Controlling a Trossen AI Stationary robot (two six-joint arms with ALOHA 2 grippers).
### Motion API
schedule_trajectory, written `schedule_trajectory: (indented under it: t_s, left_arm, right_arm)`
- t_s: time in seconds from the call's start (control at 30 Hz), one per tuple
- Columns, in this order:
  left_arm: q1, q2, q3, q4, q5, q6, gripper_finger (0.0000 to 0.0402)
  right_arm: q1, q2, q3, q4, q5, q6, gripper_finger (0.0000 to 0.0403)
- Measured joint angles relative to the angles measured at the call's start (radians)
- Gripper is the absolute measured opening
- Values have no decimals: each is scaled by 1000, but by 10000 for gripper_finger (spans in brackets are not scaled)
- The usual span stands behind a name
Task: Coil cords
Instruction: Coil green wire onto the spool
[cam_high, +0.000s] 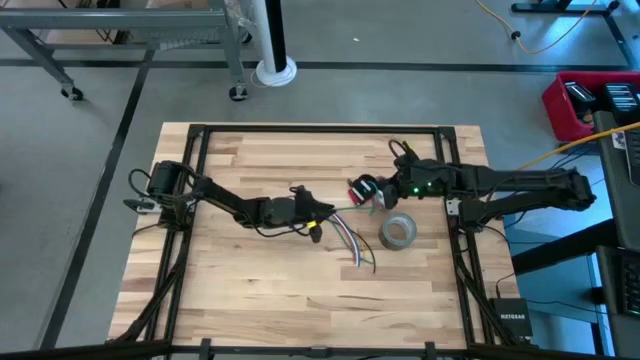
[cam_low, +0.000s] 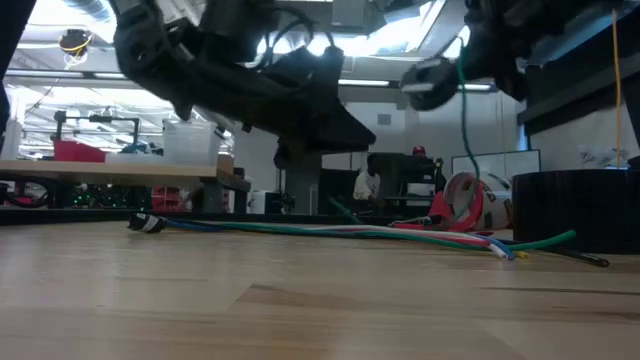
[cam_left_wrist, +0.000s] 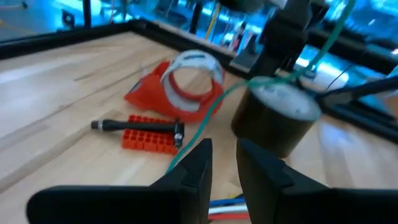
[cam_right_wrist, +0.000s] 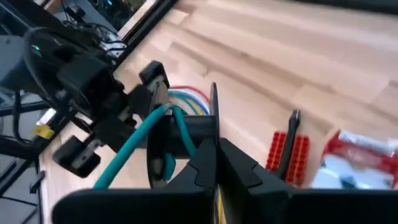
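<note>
The cords lie mid-table: a bundle of multicoloured strands (cam_high: 345, 240) (cam_low: 330, 229) spread flat on the wood, and a thin green wire (cam_left_wrist: 214, 106) (cam_right_wrist: 134, 149) that rises from the table up to my right gripper (cam_high: 378, 197) (cam_right_wrist: 214, 146). That gripper is shut on the rim of a black spool and stands above the table. My left gripper (cam_high: 315, 210) (cam_left_wrist: 224, 165) hovers over the bundle's far end with a narrow gap between its fingers; blue, white and red strands show in the gap. The green wire runs under its one finger; I cannot tell whether they touch. My right gripper pinches the rim of the green wire's spool between its two fingertips, coming at it slanting down from the table's right side. From the spool the wire (cam_low: 463, 120) arches up in a small bend (cam_right_wrist: 166, 111). In the low view it hangs below the gripper toward the table.
A grey tape roll (cam_high: 398, 232) (cam_left_wrist: 277, 118) stands just right of the strands. A red-and-white tape dispenser (cam_left_wrist: 180, 87) and a red block with a black tool (cam_left_wrist: 146, 132) lie beyond it. A black frame (cam_high: 320, 128) borders the table.
</note>
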Motion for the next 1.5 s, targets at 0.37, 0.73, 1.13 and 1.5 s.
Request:
schedule_trajectory:
  t_s: [0.37,0.73,1.13,1.5]
  left_arm:
    - [-41,28,-12,159,29,72,67]
    - [-35,32,114,54,29,158,68]
    - [10,32,160,-61,64,34,68]
    - [-18,143,294,-63,53,210,68]
  right_arm:
    - [0,-53,-279,469,-76,52,7]
    - [0,34,-342,792,-58,55,7]
    - [0,105,-342,896,-65,29,7]
    - [0,169,-341,998,-13,5,7]
